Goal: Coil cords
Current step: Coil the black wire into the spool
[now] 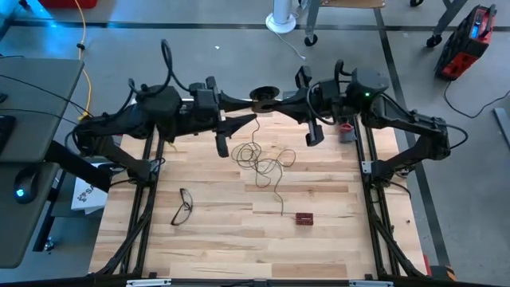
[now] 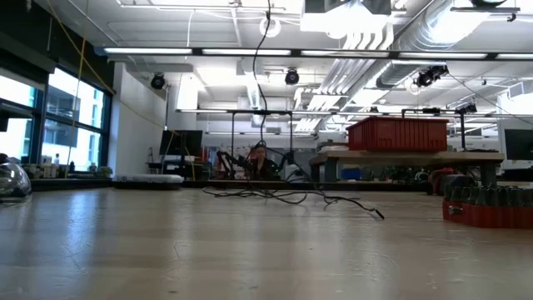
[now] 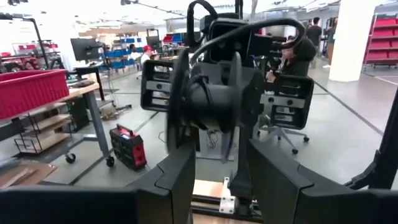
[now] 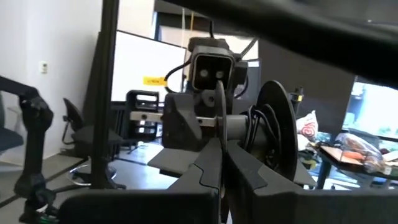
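Note:
The small round black reel [image 1: 264,95] hangs high over the table's far middle, where both arms meet. My right gripper [image 4: 225,168] comes from the right and is shut on it. From the reel the thin dark wire [image 2: 256,75] drops to a loose tangle [image 1: 260,157] on the wood, and its free end [image 1: 280,209] trails toward the near edge. My left gripper [image 3: 222,180] comes from the left and stands open just short of the reel [image 3: 208,99], nothing between its fingers. My right gripper pinches the thin rim of one reel flange [image 4: 221,118] between its two fingers, coming nearly level from the table's right. The reel is lifted clear of the table. Its second flange [image 4: 275,134] stands free beside the fingers, and the wire hangs slack below.
Black-framed eyeglasses [image 1: 183,206] lie near the table's left side and a small red box [image 1: 304,218] lies near the middle front. A yellow cable [image 1: 83,56] runs on the floor off the far left. A person [image 2: 260,162] sits in the room beyond.

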